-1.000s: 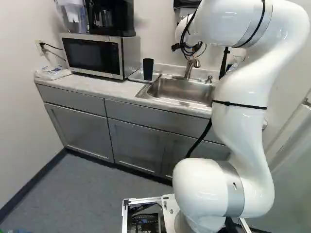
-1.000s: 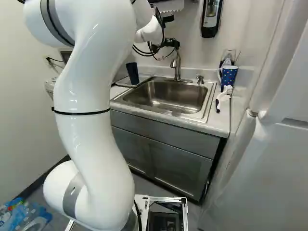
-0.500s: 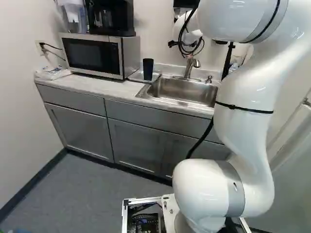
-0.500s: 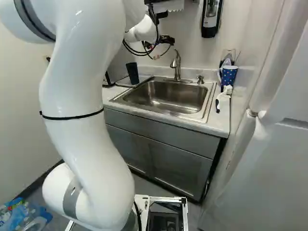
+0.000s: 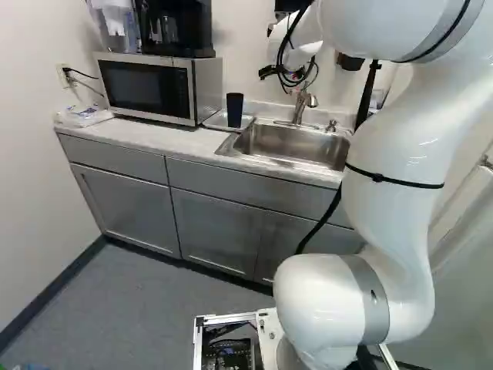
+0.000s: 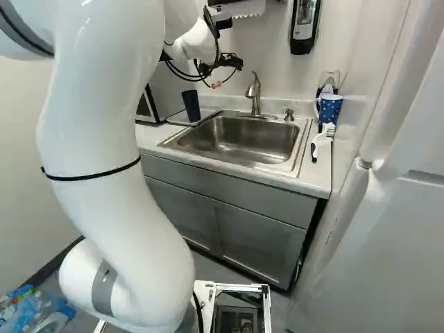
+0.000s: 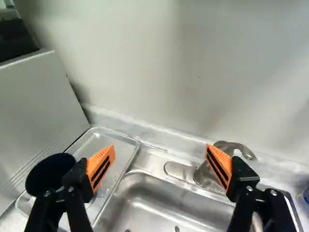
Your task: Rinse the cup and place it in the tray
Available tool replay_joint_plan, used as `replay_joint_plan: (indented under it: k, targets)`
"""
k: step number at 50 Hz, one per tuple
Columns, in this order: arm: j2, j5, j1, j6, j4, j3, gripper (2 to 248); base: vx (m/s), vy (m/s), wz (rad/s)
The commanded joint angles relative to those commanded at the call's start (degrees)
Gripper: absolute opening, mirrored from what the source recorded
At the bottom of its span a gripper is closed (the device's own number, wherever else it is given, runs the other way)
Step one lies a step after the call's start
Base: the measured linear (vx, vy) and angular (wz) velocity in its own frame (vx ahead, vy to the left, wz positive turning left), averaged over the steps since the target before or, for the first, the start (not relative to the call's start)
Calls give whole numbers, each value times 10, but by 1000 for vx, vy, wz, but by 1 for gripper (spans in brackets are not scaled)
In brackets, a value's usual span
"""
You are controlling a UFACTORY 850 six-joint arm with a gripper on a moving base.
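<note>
Dark blue cup (image 5: 235,112) is standing upright in the shallow clear-looking rectangular tray (image 7: 118,149), on the pale bench (image 5: 177,139). Tray sits between the silver-and-black microwave (image 5: 146,89) and the stainless steel sink (image 5: 289,144). Brushed metal faucet (image 5: 300,108) at the sink's back edge, small soap pump (image 6: 288,114) beside it.

Black gripper (image 6: 220,67) is up above the tray and sink area. Wrist view: gripper (image 7: 160,150) spread wide, orange pads (image 7: 100,166) well apart. Cup is outside the gap, partly behind one finger; it's not gripped. Faucet shows beyond the other finger.

White arm (image 5: 393,200) reaches toward the back wall, black cables looping off its far end. Further out: black coffee maker (image 5: 176,29) on the microwave; blue spotted mug (image 6: 329,109) and white-and-black brush (image 6: 322,139) on the far side of the sink from the cup.
</note>
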Motion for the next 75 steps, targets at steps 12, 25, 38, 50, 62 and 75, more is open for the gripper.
replay_joint_plan:
  k: [12, 25, 38, 50, 62, 75]
  targets:
    - [20, -48, 14, 0, 0, 22, 247, 0, 0, 0]
    - [42, -107, 29, 0, 0, 46, 247, 0, 0, 0]
    - [61, -169, 38, 0, 0, 67, 247, 0, 0, 0]
    - [61, -230, 38, 0, 2, 67, 247, 0, 0, 0]
    - [61, -296, 38, 0, 17, 67, 247, 0, 0, 0]
    - [61, -374, 36, 0, 41, 67, 247, 0, 0, 0]
